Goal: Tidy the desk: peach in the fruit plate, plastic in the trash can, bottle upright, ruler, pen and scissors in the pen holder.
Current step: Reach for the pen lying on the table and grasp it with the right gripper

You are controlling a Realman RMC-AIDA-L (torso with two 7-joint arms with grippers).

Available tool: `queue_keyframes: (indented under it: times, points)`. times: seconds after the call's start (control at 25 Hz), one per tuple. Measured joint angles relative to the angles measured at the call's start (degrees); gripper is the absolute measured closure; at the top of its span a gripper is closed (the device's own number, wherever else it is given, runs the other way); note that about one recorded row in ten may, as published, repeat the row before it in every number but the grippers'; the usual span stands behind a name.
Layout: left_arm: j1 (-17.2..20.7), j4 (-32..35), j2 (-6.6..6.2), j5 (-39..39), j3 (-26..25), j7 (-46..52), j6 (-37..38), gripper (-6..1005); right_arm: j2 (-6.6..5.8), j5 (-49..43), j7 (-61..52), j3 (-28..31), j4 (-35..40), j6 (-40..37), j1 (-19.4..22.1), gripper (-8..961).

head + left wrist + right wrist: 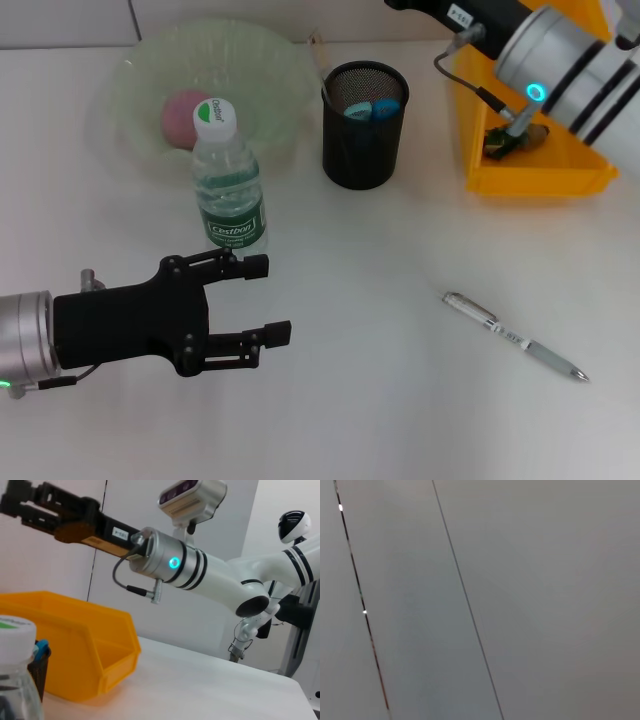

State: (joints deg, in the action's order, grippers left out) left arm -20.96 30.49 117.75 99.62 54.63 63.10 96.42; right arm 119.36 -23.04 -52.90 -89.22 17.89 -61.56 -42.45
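Currently slim silver pen (516, 337) lies flat on white desk (380, 400), 4 o'clock of black mesh pen holder (364, 125). Clear ribbed bottle (226, 180) upright; pink peach (186, 118) blurred inside translucent plate (205, 95). Left gripper (270, 300) at 6 o'clock of bottle, jaws wide, empty. Right gripper above yellow bin (530, 140), fingers cut off, state unclear.

We see the bottle (228, 185) upright at centre, the plate (262, 62) at its twelve o'clock with the peach (181, 117) in it. The holder (364, 126) stands at two o'clock, the bin (530, 175) beyond it, the pen (515, 336) at four o'clock.
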Motion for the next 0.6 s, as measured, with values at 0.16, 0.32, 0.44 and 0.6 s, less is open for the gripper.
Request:
queue_keyframes:
  times: [0.16,0.32,0.44,0.6]
  points:
    - [0.2,0.0,-0.12,0.1,0.0,0.0,0.1,186,-3.62,-10.1,-12.2,1.2,12.7,-1.9,8.0,312]
    - [0.2,0.0,-0.24,0.1,0.1,0.0,0.2,186,-6.77,-24.8,-27.2,5.5,24.7,-3.1,13.4,312]
    - [0.2,0.0,-0.38,0.1,0.3,0.0,0.2,187,-7.67,-46.2,-45.5,16.1,39.0,-9.5,18.0,312]
    - [0.0,0.3,-0.47,0.1,0.4,0.0,0.3,187,-5.82,-75.0,-68.3,29.7,61.3,-26.0,19.7,313]
